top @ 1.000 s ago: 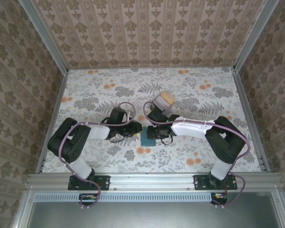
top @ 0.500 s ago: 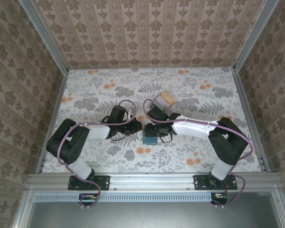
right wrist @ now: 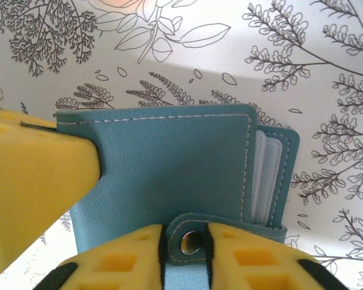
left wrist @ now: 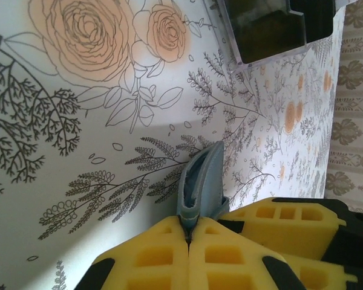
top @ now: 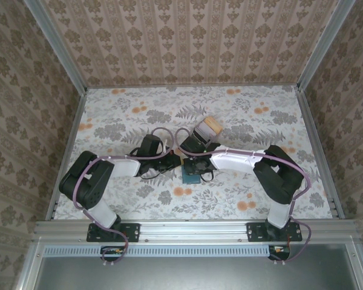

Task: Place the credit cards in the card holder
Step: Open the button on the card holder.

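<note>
The card holder [top: 190, 176], a teal wallet, lies between both grippers at mid table. My left gripper [left wrist: 188, 232] is shut on one edge of the card holder [left wrist: 201, 181], which lies roughly flat. In the right wrist view the card holder [right wrist: 169, 160] is folded over, with pale inner leaves [right wrist: 263, 175] showing at its right. Its snap tab [right wrist: 190, 240] sits pinched between the fingers of my right gripper [right wrist: 189, 251]. The left gripper's yellow finger [right wrist: 36, 181] holds the wallet's left edge. The credit cards [top: 209, 126] are stacked in a small box behind the right gripper, a tan one on top.
The clear, dark-sided card box [left wrist: 267, 27] stands just beyond the wallet. The floral tabletop [top: 133, 115] is fenced by metal rails [top: 317, 145] and papered walls. Both arms' cables loop over the wallet area.
The left gripper has closed on the wallet's edge. The right gripper has shifted left over the wallet and narrowed onto its snap tab.
</note>
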